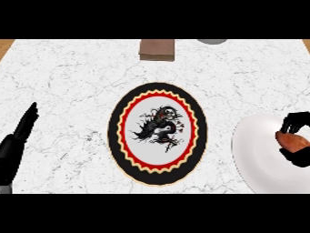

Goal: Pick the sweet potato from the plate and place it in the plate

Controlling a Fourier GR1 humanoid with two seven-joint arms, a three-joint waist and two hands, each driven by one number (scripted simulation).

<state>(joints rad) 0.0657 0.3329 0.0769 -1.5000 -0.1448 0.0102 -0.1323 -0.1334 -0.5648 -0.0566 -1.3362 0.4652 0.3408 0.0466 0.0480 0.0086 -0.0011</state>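
Sweet potato [295, 140]: we see a rounded, reddish-brown lump with a smooth, faintly mottled skin, held in the right robot hand over the white plate at about 3 o'clock of the scene, near the view's right edge.
Right robot hand [307, 145]: black and glossy; we see its fingers and thumb curled round the sweet potato, fingers arching over the top and the thumb side below, hiding much of it.
Left robot hand [13, 148]: black, long and flat, fingers straight and together, pointing towards 1 o'clock; we find it at about 9 o'clock, resting over the worktop and touching nothing that we can make out.
White plate [261, 159]: plain, smooth, glossy white, rounded, cut off by the right edge and the lower band; it sits just beside the patterned plate, at its 4 o'clock, without touching it.
Patterned plate [158, 133]: an oval-looking round plate in the middle of the scene; we note a black outer band, a yellow scalloped ring, a red ring, and a white centre with a black, ink-like figure dotted with red.
Worktop [70, 82]: white marble with fine grey veins, matt and flat; wood-brown strips show at the far left and far right corners.
Brown block [157, 50]: a dull brown, box-like thing at 12 o'clock, partly cut off.
Grey object [212, 41]: a small rounded grey shape at about 1 o'clock, mostly out of view; we cannot tell what it is.
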